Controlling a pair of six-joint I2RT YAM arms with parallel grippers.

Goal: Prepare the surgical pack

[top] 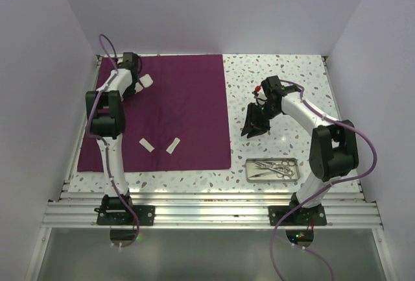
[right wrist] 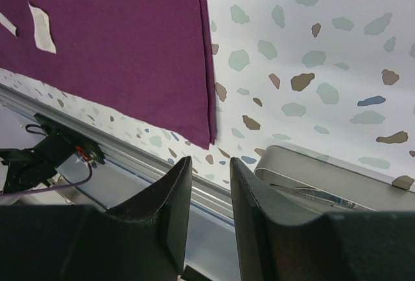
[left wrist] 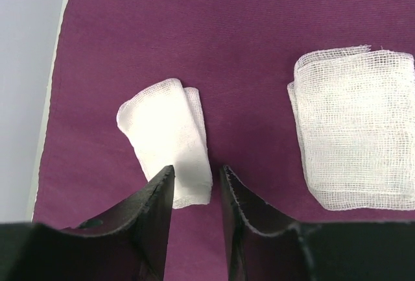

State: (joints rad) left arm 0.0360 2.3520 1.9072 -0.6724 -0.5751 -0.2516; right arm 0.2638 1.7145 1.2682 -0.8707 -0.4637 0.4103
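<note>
The plum-purple cloth (top: 188, 106) lies flat on the left half of the table. Two small gauze pads (top: 146, 145) (top: 172, 145) rest near its front edge. My left gripper (top: 135, 86) (left wrist: 196, 174) hovers at the cloth's back left, jaws partly apart, straddling the near end of a small folded gauze pad (left wrist: 165, 132). A larger gauze pad (left wrist: 356, 138) (top: 144, 82) lies beside it. The steel tray (top: 249, 171) (right wrist: 305, 164) holds silver instruments (top: 272, 167). My right gripper (top: 254, 126) (right wrist: 209, 163) hangs above the speckled table, jaws slightly apart, holding nothing.
White walls enclose the table on the left, back and right. A metal rail (top: 207, 213) runs along the near edge by the arm bases. The purple cloth (right wrist: 117, 41) ends at a corner just left of the tray.
</note>
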